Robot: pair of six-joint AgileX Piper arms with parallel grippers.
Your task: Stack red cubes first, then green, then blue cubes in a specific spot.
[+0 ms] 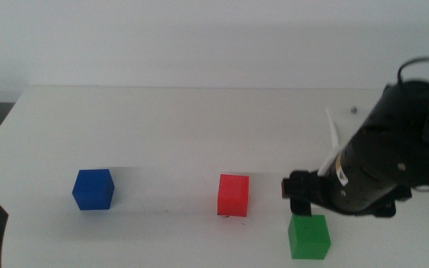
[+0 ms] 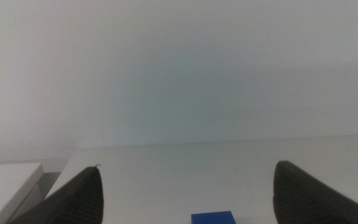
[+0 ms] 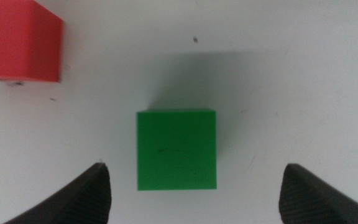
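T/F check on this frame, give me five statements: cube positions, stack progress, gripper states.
1. The red cube stands on the table with nothing on top of it. True.
2. The green cube is already stacked on the red cube. False: it sits on the table beside the red cube, apart from it.
3. The right gripper hovers over the green cube with jaws open. True.
4. The left gripper is shut on the blue cube. False: its jaws are open and hold nothing; the left gripper waits at the middle view's bottom left edge.
5. The blue cube is between the red and green cubes. False: in the middle view it stands alone, on the far side of the red cube from the green one.
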